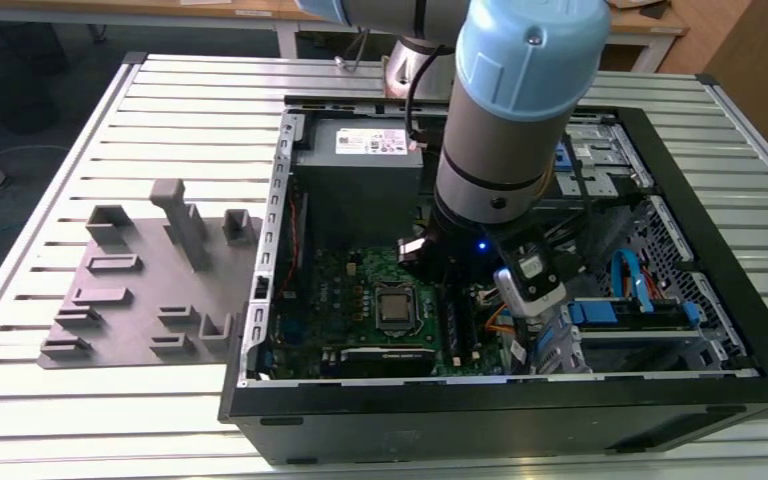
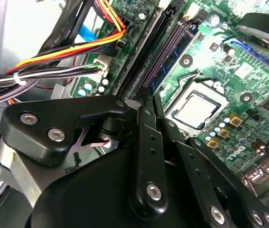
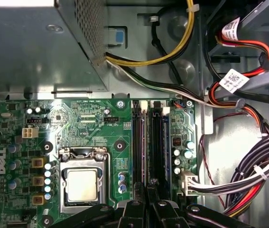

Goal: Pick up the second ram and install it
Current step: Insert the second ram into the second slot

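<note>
While my gripper (image 3: 146, 199) hovers over the motherboard's RAM slots (image 3: 148, 142), its jaws are shut; cable bundles (image 3: 248, 180) crowd one side, the CPU socket (image 3: 82, 183) the other.

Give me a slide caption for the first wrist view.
Gripper poised over the motherboard's memory slots, beside the processor socket.
</note>
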Tool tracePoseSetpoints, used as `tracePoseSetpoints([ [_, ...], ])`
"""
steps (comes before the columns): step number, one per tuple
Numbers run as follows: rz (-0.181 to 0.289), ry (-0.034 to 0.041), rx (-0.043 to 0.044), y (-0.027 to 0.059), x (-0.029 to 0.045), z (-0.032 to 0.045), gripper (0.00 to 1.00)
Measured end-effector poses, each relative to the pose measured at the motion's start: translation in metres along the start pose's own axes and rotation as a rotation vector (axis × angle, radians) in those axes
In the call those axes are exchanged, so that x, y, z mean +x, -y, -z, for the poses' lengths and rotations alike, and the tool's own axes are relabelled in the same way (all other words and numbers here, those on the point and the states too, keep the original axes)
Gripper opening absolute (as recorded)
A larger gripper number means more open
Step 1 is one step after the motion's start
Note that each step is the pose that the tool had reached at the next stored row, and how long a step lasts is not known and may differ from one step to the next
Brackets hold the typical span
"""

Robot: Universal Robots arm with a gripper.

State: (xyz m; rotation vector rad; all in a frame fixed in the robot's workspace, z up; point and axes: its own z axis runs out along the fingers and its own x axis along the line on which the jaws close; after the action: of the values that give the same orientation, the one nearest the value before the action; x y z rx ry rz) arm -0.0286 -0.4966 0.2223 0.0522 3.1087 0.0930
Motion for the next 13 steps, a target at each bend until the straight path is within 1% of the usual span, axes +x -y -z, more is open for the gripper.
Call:
tracePoseSetpoints([
  [8, 0.0, 0.0, -0.0002, -0.0003, -0.0008, -0.0015, 0.11],
  [11, 0.0, 0.0005, -0.0018, -0.0007, -0.0009, -0.0001, 0.11],
  [13, 0.0, 0.0002, -0.0006, -0.0006, -0.0009, 0.0013, 0.11],
])
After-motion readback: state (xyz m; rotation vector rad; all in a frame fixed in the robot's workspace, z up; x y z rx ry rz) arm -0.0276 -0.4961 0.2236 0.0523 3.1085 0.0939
